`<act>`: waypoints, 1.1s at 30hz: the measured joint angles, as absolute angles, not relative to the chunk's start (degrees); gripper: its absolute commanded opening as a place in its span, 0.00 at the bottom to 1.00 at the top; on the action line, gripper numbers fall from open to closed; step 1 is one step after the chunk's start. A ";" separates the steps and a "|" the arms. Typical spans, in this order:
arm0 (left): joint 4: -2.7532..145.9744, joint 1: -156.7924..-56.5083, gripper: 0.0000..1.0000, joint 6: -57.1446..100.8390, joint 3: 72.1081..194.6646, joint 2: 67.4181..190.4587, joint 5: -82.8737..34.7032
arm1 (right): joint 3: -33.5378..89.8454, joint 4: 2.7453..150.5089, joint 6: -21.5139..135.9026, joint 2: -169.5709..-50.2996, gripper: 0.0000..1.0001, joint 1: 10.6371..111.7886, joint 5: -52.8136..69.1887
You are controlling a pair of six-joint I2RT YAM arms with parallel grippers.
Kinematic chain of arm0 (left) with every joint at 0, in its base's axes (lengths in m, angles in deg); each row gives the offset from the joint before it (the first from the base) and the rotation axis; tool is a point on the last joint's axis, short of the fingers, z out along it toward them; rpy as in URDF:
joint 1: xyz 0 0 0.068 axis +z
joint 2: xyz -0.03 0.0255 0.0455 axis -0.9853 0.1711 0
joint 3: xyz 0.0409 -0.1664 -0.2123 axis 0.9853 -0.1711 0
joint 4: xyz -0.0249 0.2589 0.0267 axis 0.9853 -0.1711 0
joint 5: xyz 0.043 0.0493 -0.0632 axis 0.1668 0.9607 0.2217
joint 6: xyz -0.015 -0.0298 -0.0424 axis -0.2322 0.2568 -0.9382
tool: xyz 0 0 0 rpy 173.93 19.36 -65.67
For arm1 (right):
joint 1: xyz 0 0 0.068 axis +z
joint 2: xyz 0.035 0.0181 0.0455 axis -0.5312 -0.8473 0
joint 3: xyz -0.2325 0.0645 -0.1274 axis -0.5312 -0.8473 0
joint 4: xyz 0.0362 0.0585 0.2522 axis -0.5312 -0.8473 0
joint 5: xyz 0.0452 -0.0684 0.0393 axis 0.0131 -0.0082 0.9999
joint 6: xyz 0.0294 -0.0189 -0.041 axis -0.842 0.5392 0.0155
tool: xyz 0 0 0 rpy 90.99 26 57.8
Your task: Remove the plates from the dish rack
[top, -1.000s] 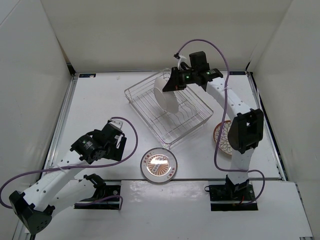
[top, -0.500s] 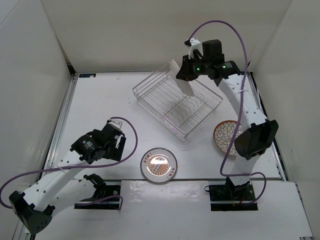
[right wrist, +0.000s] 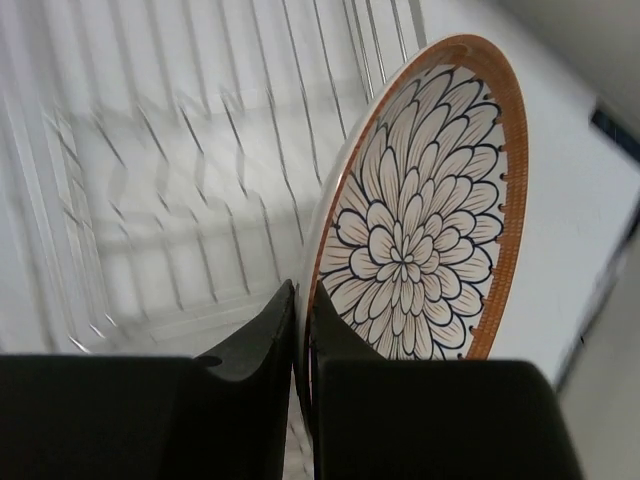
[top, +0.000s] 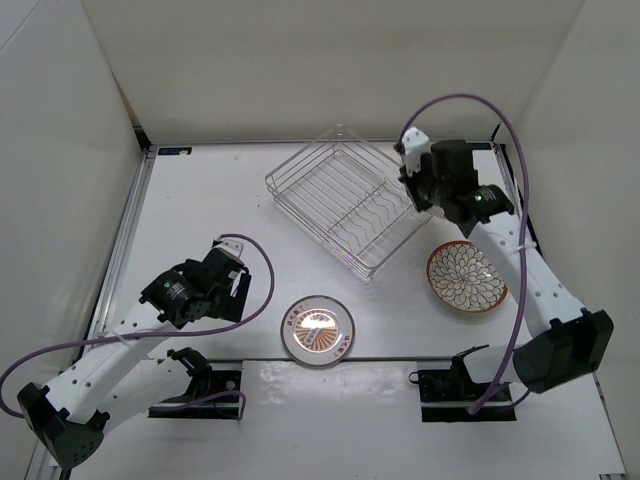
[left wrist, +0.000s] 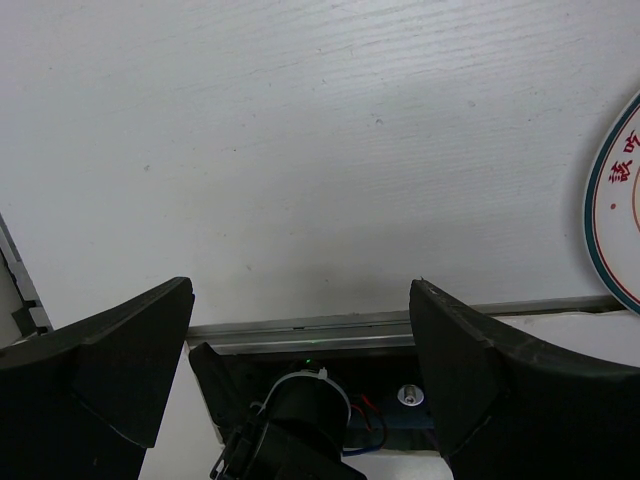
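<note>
Dark left end effector (left wrist: 300, 290) spread wide over white table (left wrist: 300, 120), plate (left wrist: 620, 215) edge at right — teal-rimmed, red marks

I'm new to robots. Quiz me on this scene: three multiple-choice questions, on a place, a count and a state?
1. Where is the orange-lined plate? A on the table; B in the rack; C in the left hand.
2. Plates flat on the table? A one; B two; C three.
3. The right hand is: A open; B shut on the rack; C shut on a third plate.
Answers: 1 A, it lies before the rack. 2 B, it plus a petal plate. 3 C, fingers pinch its rim.
</note>
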State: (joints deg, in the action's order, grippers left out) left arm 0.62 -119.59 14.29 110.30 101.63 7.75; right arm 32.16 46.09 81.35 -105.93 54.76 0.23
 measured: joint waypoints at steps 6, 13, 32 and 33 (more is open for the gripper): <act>0.67 -119.59 1.00 14.33 110.30 101.76 7.73 | 12.07 40.60 86.10 -94.63 0.00 51.57 -8.12; 0.76 -119.59 1.00 14.55 110.30 102.35 7.66 | 0.94 38.04 86.29 -83.73 0.00 50.54 -9.65; 0.78 -119.59 1.00 14.55 110.30 101.91 7.64 | -7.97 44.58 82.36 -84.36 0.79 49.39 -11.40; 0.76 -119.59 1.00 14.55 110.30 102.04 7.64 | -7.91 44.60 82.29 -84.36 0.79 49.36 -11.38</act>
State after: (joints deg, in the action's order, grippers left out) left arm 0.76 -119.59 14.55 110.30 102.04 7.64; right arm -7.91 44.60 82.29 -84.36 49.36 -11.38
